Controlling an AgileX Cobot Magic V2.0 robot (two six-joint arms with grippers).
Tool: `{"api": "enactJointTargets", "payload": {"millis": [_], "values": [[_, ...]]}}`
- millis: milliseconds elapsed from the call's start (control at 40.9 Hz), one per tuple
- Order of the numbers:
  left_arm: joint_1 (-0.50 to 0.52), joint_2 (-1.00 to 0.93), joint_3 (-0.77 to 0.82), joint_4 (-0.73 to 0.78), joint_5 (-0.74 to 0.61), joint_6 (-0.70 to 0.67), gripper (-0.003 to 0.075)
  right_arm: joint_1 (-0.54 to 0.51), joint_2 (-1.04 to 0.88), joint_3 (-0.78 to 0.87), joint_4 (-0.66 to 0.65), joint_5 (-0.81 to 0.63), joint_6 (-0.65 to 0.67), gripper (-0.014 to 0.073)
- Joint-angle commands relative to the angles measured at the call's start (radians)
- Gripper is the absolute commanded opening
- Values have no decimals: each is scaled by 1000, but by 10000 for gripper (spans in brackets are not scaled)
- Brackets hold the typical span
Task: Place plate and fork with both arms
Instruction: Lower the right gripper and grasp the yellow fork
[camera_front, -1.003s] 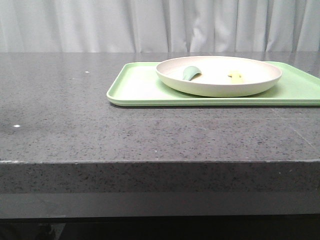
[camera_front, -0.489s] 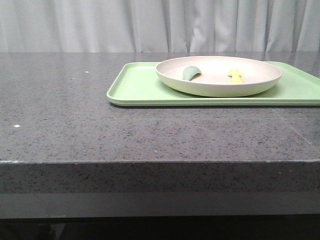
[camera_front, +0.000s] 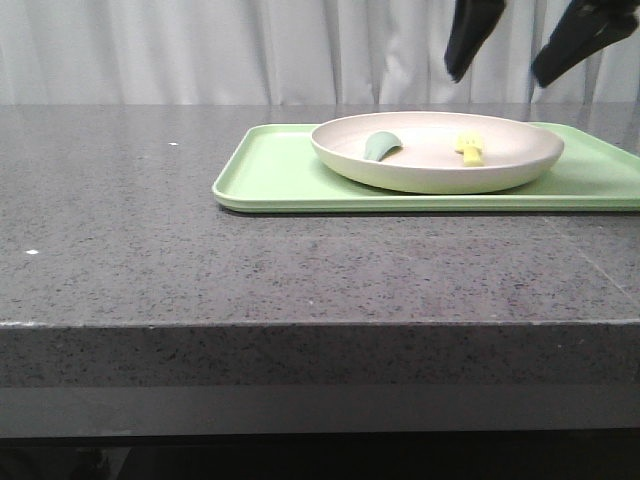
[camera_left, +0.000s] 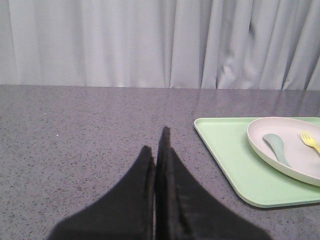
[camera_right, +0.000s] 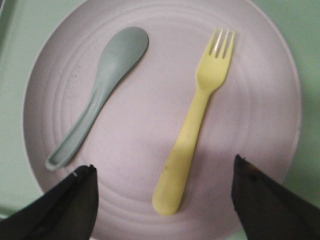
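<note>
The right gripper (camera_front: 520, 45) hangs spread wide and empty above the plate (camera_front: 437, 152); in its wrist view the fork (camera_right: 196, 120) lies between the two fingers, its handle end toward them and its tines pointing away, so its long axis runs along the reach, not across the gap; the grey-green spoon (camera_right: 97, 95) lies beside it, apart; the plate sits on the green tray (camera_front: 270, 175) by the table's (camera_front: 120, 230) far right edge; the left gripper (camera_left: 156, 165), fingers pressed together and empty, is well off; the right arm is nearer.

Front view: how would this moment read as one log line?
right gripper: open, above plate | fork: in plate | left gripper: shut
</note>
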Motion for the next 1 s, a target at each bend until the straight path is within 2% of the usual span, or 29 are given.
{"api": "enactJointTargets", "payload": {"millis": [0, 269, 612, 685, 905, 979], "values": [[0, 4, -28, -2, -86, -1, -18, -2, 33, -88, 1, -16, 22, 570], [0, 4, -28, -2, -86, -1, -18, -2, 175, -136, -2, -10, 35, 570], [0, 4, -28, -2, -86, -1, -18, -2, 201, -136, -10, -4, 35, 557], [0, 4, -28, -2, -86, -1, -18, -2, 201, -136, -10, 4, 35, 494], [0, 4, -28, -2, -86, -1, -18, -2, 201, -136, -10, 9, 35, 149], [0, 4, -28, -2, -86, -1, -18, -2, 201, -136, -10, 3, 35, 62]]}}
